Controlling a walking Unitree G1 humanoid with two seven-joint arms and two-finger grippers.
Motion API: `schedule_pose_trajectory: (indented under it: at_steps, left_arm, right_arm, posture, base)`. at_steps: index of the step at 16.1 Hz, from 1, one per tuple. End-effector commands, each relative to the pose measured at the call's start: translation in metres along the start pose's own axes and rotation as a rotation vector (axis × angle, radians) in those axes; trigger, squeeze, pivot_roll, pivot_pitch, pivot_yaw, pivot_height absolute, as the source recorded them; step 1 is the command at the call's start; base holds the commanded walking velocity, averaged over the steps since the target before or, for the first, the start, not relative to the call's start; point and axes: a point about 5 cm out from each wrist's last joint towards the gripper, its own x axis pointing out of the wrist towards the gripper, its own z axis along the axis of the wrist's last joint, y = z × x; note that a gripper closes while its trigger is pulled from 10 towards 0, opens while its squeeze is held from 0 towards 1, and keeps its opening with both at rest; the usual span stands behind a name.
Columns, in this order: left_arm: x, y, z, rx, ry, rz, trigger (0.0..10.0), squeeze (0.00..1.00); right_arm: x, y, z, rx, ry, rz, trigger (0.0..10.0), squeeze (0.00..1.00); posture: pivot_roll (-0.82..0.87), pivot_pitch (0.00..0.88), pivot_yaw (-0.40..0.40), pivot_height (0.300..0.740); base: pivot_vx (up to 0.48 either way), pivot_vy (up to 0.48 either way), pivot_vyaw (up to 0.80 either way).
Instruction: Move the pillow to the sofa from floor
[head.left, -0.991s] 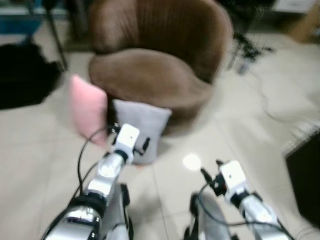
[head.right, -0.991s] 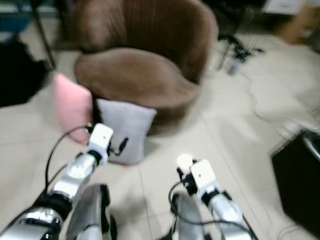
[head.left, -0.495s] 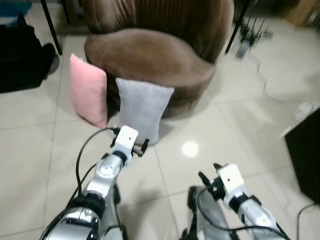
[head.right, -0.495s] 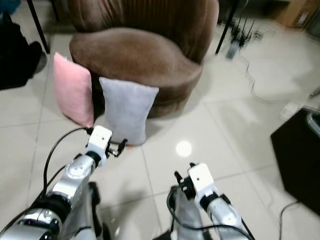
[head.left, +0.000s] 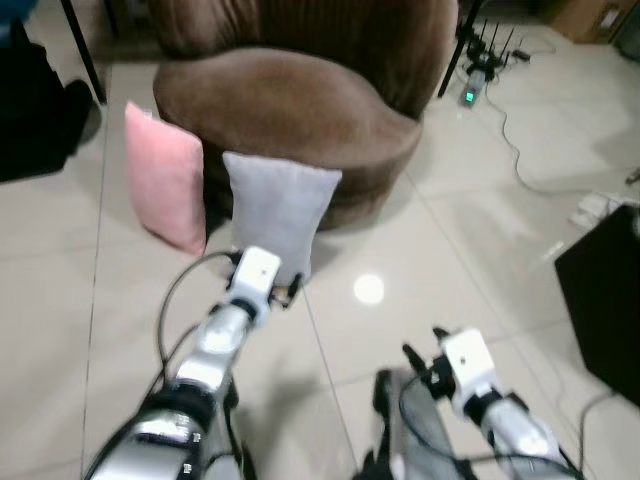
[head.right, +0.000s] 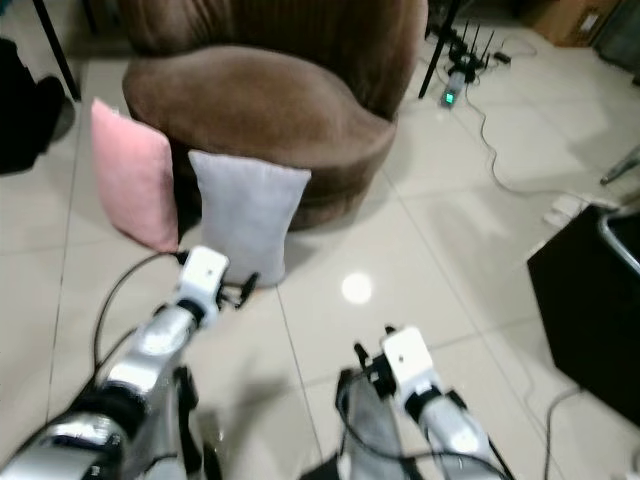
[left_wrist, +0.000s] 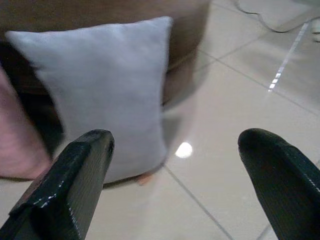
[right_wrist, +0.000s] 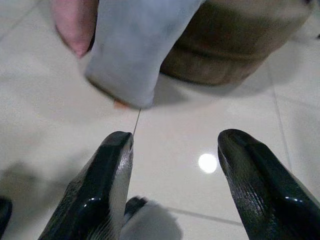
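Camera's settled since a second ago; blur is gone, pillows and sofa sit where they were relative to each other. Left hand (head.left: 287, 292) now reaches nearer the grey pillow (head.left: 277, 213).

Grey pillow stands upright on the floor (head.left: 480, 250), leaning on the front of the brown sofa (head.left: 290, 115). Pink pillow (head.left: 165, 190) is just beside it on the robot's left, also propped on the sofa base. Task doesn't say which one; grey is the closer target.

Left hand: fingers (left_wrist: 70, 185) spread wide, nothing held, aimed at the pillow's lower half, not touching yet. Right hand (right_wrist: 172, 175) low over the tiles, fingers spread too, empty.

Step in hand: approach for grasp. Suggest going for an upper corner or side edge rather than the flat face, so the fingers can bunch fabric. It's soft, so it'll sag; lift clear of the seat rim before swinging over.

No containers here; sofa seat is the drop spot, nothing on it.
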Motion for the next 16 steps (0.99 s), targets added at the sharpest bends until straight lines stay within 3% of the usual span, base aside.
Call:
schedule_pose_trajectory:
  at_steps: [1, 5, 8, 12, 16]
  left_arm:
    - [0.004, -0.009, 0.004, -0.006, -0.010, -0.023, 10.0, 0.00]
    - [0.005, -0.007, 0.009, 0.012, -0.023, -0.027, 10.0, 0.00]
    - [0.008, 0.000, 0.015, 0.081, -0.030, -0.030, 10.0, 0.00]
    - [0.006, 0.013, 0.020, 0.121, -0.029, -0.021, 10.0, 0.00]
    - [0.006, 0.012, 0.018, 0.117, -0.034, 0.023, 10.0, 0.00]
  right_arm:
    - [-0.006, -0.011, -0.002, 0.007, 0.005, -0.053, 10.0, 0.00]
    - [0.002, -0.012, 0.005, 0.037, -0.053, -0.074, 10.0, 0.00]
    - [0.019, -0.009, 0.011, 0.047, -0.080, -0.076, 10.0, 0.00]
    - [0.040, -0.002, 0.020, -0.038, -0.086, -0.012, 10.0, 0.00]
    - [0.045, -0.008, 0.021, -0.022, -0.093, -0.004, 10.0, 0.00]
  posture:
    - [-0.20, 0.126, -0.088, 0.520]
    - [-0.17, 0.107, -0.081, 0.520]
    - [-0.13, 0.092, -0.034, 0.520]
    - [-0.07, 0.083, 0.038, 0.520]
    - [-0.05, 0.097, -0.022, 0.520]
  base:
    - [0.334, 0.345, 0.00]
    - [0.339, 0.339, 0.00]
    - [0.445, 0.000, 0.00]
    - [0.225, 0.000, 0.00]
    - [0.062, 0.000, 0.00]
